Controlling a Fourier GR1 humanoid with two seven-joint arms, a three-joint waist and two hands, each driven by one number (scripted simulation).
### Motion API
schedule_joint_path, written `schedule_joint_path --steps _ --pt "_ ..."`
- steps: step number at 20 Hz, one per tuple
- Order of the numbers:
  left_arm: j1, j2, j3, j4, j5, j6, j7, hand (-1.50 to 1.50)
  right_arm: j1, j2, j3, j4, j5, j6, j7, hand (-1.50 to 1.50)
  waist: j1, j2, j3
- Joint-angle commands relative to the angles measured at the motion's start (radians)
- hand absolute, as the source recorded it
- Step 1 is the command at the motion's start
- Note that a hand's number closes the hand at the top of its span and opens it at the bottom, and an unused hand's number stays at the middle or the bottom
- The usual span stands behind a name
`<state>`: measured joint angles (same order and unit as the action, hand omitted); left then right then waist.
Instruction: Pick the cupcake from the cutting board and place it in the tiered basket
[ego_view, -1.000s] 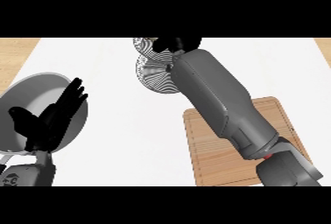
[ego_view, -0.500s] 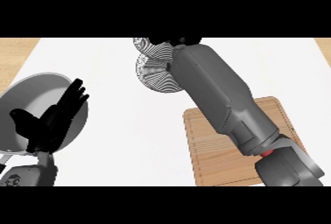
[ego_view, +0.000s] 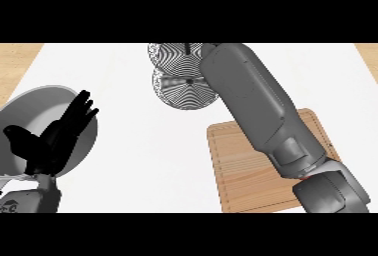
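A white counter (ego_view: 133, 165) is filling most of the frame, seen from steeply above, with strips of pale wood showing at the upper left and upper right corners.

At the top centre, a tiered basket (ego_view: 181, 90) of fine wire mesh is standing on the counter; its two round tiers are appearing as overlapping striped discs, one higher in the frame and a larger one just below it.

The right forearm (ego_view: 255, 110), thick and grey, is running diagonally from the lower right corner up to the top centre, ending beside the basket at the upper edge. The right hand itself is out of sight past that edge, so its fingers cannot be told.

Under that arm, at the lower right, a wooden cutting board (ego_view: 247, 180) is lying flat on the counter, partly hidden by the forearm. The cupcake is not showing anywhere on the visible part of the board or in the basket; where it is cannot be told.

At the left of the frame, the left hand (ego_view: 55, 140) is resting open, black fingers straight and pointing up and to the right, thumb held apart. It is overlapping a round grey pan (ego_view: 29, 107) lying at the left edge.
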<state>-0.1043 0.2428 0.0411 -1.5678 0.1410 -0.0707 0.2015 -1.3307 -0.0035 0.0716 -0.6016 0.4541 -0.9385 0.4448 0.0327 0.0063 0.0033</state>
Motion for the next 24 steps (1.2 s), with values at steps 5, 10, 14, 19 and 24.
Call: schedule_joint_path --steps 5,10,14,19,24 --pt "0.014 -0.013 0.010 0.018 -0.014 0.025 0.026 0.00 0.111 -0.045 -0.078 -0.178 -0.025 -0.133 -0.051 -1.50 -0.041 -0.011 -0.003" --pt "0.039 0.009 0.043 0.016 -0.012 0.020 0.013 0.00 0.210 -0.168 -0.088 -0.365 0.000 -0.064 0.056 -1.50 -0.069 -0.021 -0.004" --pt "0.066 0.001 0.050 0.007 -0.016 0.026 -0.005 0.00 0.378 -0.249 -0.096 -0.590 -0.010 0.014 0.123 -1.50 -0.079 -0.023 -0.004" --pt "0.089 -0.018 0.017 -0.043 -0.045 0.039 0.017 0.00 0.577 -0.377 -0.134 -0.821 -0.036 0.113 0.158 -1.50 -0.053 -0.014 -0.003" --pt "0.068 0.006 0.056 0.009 -0.006 -0.002 0.001 0.00 0.764 -0.539 -0.215 -1.119 -0.146 0.282 0.230 -1.50 -0.074 -0.017 -0.003"
